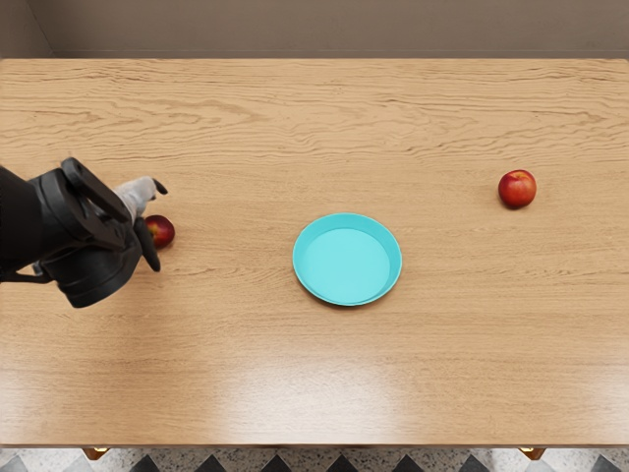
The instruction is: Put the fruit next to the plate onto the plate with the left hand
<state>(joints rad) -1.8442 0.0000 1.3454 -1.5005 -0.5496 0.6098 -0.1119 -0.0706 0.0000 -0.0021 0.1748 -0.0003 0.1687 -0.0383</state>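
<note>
A turquoise plate point(347, 259) lies near the middle of the wooden table. To its left a small red fruit point(161, 230) sits on the table, partly hidden behind my left hand point(147, 221). That hand comes in from the left edge and hovers right at the fruit, its fingers loosely spread around it without closing on it. A second red apple point(517, 188) rests far to the right of the plate. The right arm does not show.
The wooden table point(314, 374) fills the view, with its far edge along the top and its front edge at the bottom. A checkered floor shows below the front edge.
</note>
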